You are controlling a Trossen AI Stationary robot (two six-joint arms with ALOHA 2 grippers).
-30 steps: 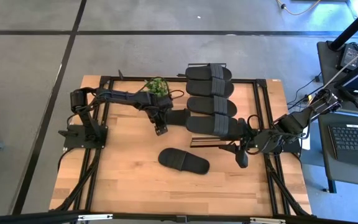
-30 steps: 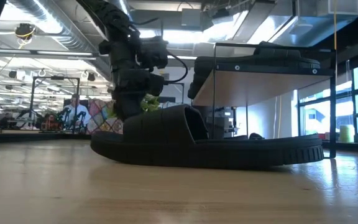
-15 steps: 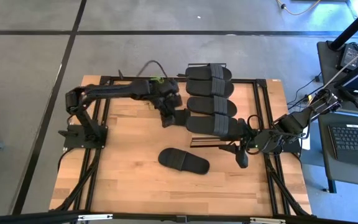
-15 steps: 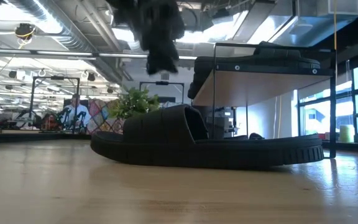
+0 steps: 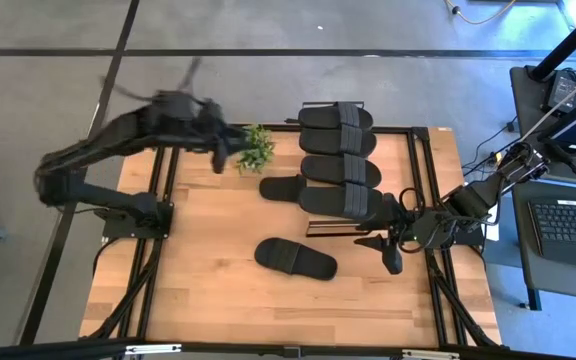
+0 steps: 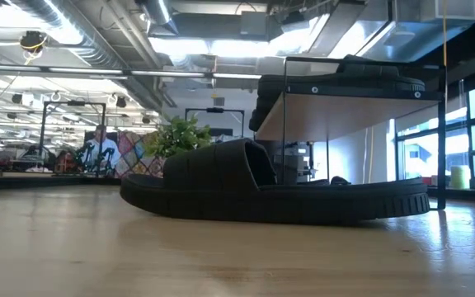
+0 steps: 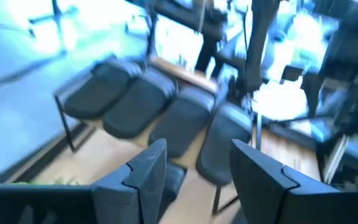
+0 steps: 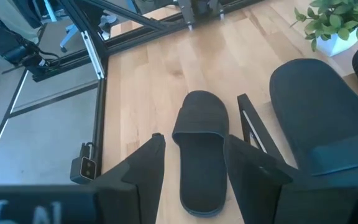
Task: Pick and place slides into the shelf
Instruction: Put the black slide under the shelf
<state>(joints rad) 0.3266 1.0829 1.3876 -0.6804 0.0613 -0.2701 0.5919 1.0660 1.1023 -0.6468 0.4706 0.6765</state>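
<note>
- My left fingers (image 7: 194,177) stand spread and carry nothing; in the high view the left arm (image 5: 128,130) hangs above the far left of the desk (image 5: 218,300), well apart from every slide.
- My right fingers (image 8: 191,177) are spread too, pinching nothing, high over the desk just beside the shelf (image 5: 408,150).
- The loose slide (image 8: 199,149) lies flat on the desk straight ahead of the right fingers, its strap end away from them and its heel nearest, lined up with the gap between them.
- Several slides (image 5: 338,170) already sit side by side on the shelf's top; another slide (image 5: 283,187) pokes out from under it on the side toward the plant (image 5: 255,148).
- I judge the step in hand to be drawing the left arm back from the slide beside the plant.
- To pick the loose slide well with the right arm I would come forward along the sole's line, drop until the fingers straddle the heel edges, then close squarely so the sole does not twist.
- I would lift clear of the shelf's black frame (image 8: 253,134), which stands just beside the right fingers.
</note>
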